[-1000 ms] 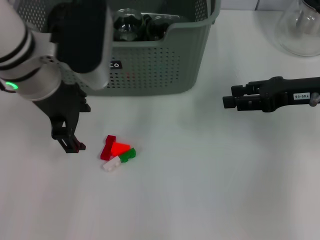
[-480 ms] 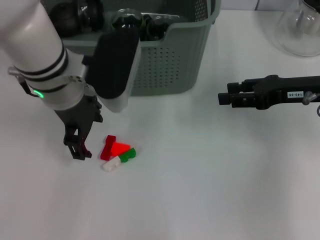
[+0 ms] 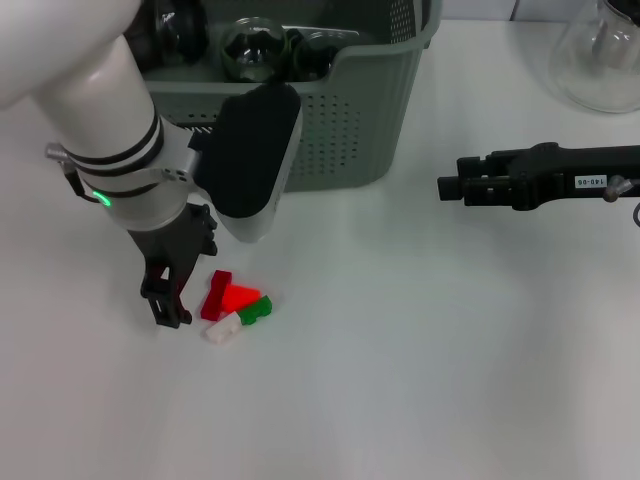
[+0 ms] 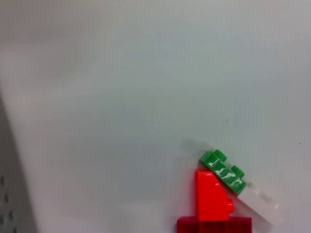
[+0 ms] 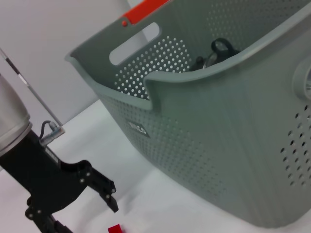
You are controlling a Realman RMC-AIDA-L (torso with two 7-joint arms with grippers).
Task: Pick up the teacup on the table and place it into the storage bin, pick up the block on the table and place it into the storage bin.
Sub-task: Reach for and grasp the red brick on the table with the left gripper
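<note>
Head view: left gripper [image 3: 172,300] low over the table [image 3: 420,370], fingers spread, just beside the block [image 3: 235,305], a red, green and white brick cluster in front of the storage bin [image 3: 330,130]. Right gripper [image 3: 452,187] hangs idle, well apart; its fingers I can't read.

Left wrist view: the block looks light, rigid and glossy, so pinch across the red brick's flat sides.

Right wrist view: glassware already in the bin.

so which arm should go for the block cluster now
Left, most likely. The left pincer hangs just beside the block cluster, on the robot's left of it, in front of the storage bin. The right pincer sits far off on the robot's right, aimed sideways well above the table.
</note>
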